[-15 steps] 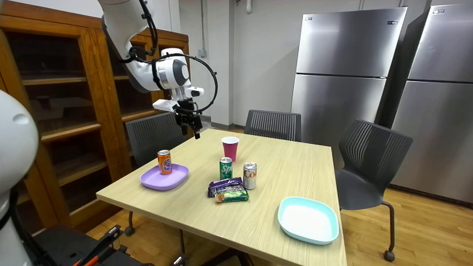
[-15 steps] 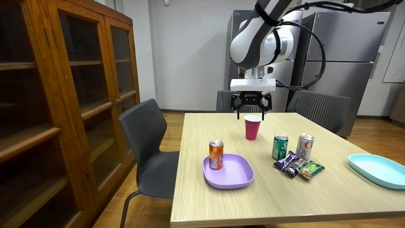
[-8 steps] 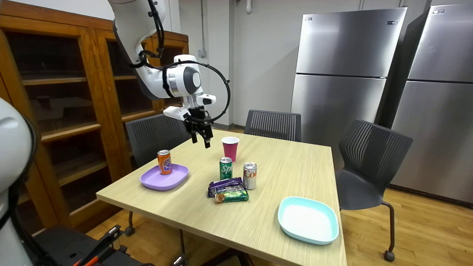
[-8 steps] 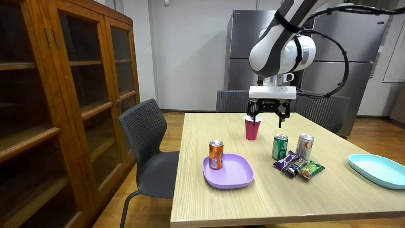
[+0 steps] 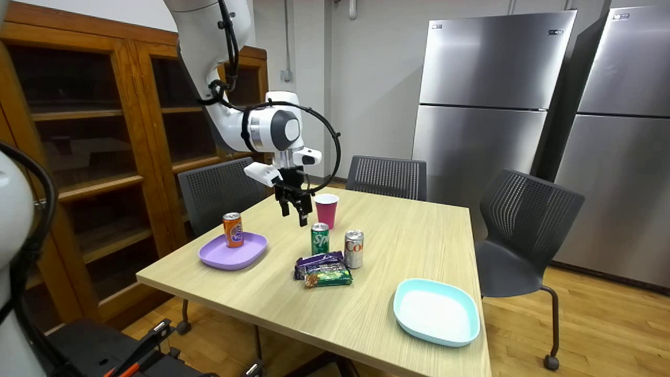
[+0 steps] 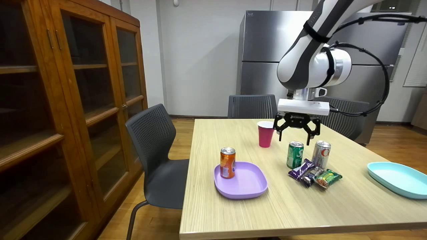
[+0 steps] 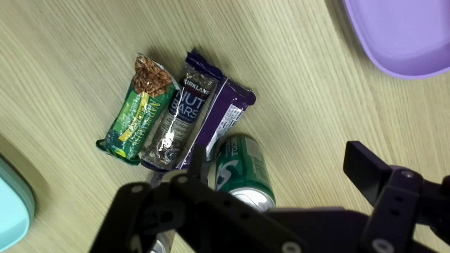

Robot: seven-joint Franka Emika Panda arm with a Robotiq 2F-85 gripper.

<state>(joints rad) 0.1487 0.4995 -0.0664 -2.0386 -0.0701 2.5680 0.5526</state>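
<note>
Cabinet and fridges, the largest things, were visible only in the exterior views. Of the table, the wrist view gave just a part. Three chairs stood around it, and the seat of the chair near the cabinet could be seen only in an exterior view. The arm extended above the table, and its claw was wide, the two fingers well apart. The blue plate was whole in an exterior view, while the wrist view showed only its edge. The purple plate carried the orange can, and this can was seen only in the exterior views. The cup stood upright, very near to the claw; whether the two touched, I could not tell. The green can was also upright, lower than the claw, and in the wrist view it appeared between the fingers. The silver can stood just beside it, mostly covered by the claw in the wrist view. Smallest were the purple bar, the nut bar and the green bar, lying side by side near the cans; only the wrist view let me read the words "NUT BARS".
</note>
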